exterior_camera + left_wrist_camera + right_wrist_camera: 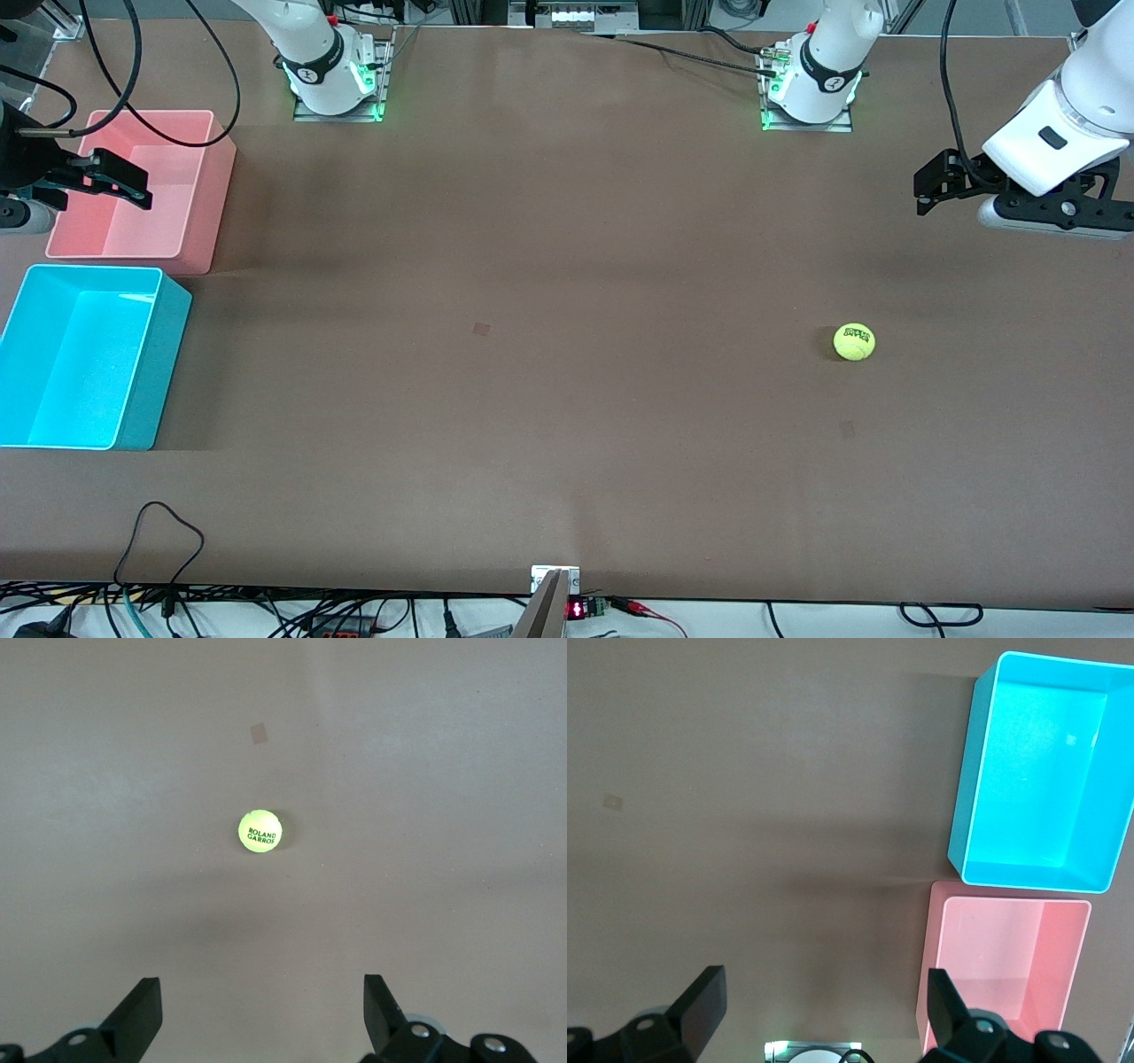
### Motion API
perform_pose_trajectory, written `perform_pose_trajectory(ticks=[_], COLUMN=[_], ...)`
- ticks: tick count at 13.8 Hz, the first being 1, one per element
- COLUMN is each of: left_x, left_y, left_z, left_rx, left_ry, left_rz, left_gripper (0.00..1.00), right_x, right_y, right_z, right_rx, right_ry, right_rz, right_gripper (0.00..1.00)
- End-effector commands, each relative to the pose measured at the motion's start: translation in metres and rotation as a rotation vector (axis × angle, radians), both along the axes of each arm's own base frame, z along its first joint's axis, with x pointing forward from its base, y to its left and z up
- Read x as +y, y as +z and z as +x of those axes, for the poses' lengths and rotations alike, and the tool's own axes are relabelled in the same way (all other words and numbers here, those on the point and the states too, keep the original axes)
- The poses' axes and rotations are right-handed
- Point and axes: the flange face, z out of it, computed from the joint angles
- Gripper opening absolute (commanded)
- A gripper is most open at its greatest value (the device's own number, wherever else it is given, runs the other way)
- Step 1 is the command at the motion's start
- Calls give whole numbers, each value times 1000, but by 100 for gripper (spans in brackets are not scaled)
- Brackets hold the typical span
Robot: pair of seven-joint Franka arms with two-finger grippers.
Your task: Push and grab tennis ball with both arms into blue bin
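A small fuzzy yellow-green tennis ball (854, 342) sits alone on the brown table (549, 354), toward the left arm's end and well apart from both tubs. Its felt glows brightly under the light, and dark printed lettering on its upper face reads "ROLAND GARROS" in the left wrist view (260, 830). A small pale square mark on the table lies near it in that view.

The left arm's black two-finger pincer (930, 188) hangs in the air over the table at that arm's end, above bare table and not touching the ball. Its fingers (142, 1014) are spread wide, with nothing between them.

The right arm's black two-finger pincer (120, 182) hovers over the pale pink rectangular plastic tub (199, 221) at the right arm's end of the table. Its fingers (700, 1005) are also spread wide and hold nothing.

The bright cyan rectangular open-top plastic bin (151, 372) stands just beside the pink tub, nearer to the front camera, with no visible gap between their walls. Its thin walls are lit and its inside shows nothing in it (983, 797).
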Motion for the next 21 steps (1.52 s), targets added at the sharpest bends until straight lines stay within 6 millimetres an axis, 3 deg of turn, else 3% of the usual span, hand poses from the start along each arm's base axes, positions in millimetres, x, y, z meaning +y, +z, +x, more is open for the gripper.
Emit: perform_pose_trajectory(ticks=[1,9,14,16,17,18,21], left_x=[4,7,18,25,24,25,25], left_y=[3,0,-15,-16,-20,-20,-21], left_z=[2,-1,10,8,5,4,3], left_rx=[1,39,67,88,121,131,137], left_ry=[6,16,24,39,38,38,39], left_rz=[2,0,1,1,5,5,6], left_gripper=[100,100,100,42,20,10,2], right_x=[-10,-10,-10,-10,-10,-10,-10], right_y=[1,2,2,2,1,2,2], right_z=[-4,-4,-4,-4,-4,-4,-4], right_rx=[-4,-5,-4,-5,-4,-5,-5], right_ry=[-30,-30,-30,-30,-30,-30,-30], right_rz=[-8,-8,-6,-6,-6,-6,-6], right_gripper=[100,100,100,100,100,100,100])
